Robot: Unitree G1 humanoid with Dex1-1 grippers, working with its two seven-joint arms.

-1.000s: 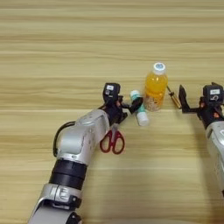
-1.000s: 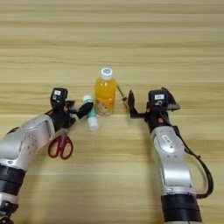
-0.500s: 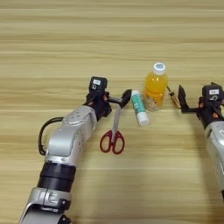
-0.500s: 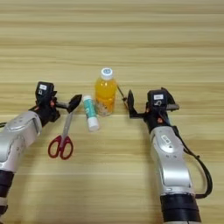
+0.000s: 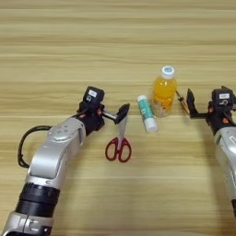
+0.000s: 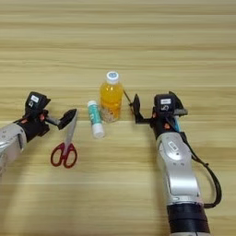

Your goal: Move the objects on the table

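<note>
An orange-juice bottle [image 5: 164,93] with a white cap stands upright right of centre on the wooden table [image 5: 115,41]. The white-and-green glue stick [image 5: 146,113] lies just left of it. Red-handled scissors [image 5: 118,146] lie shut, blades pointing away from me. My left gripper [image 5: 109,115] is open, and its outer finger [image 5: 123,112] hovers over the blade tips. The thin amber-handled screwdriver [image 5: 183,102] lies between the bottle and my right gripper [image 6: 148,117], which is open and holds nothing. A blue sliver [image 6: 178,125] shows beside the right wrist.
Both silver forearms reach in from the near edge, the left one [image 5: 53,161] with a black cable looping at its side. The right forearm [image 6: 177,170] has a cable on its right.
My left gripper has drawn back to the left, away from the glue stick, and now sits over the scissors' blades. The glue stick, bottle and right arm have stayed put.
</note>
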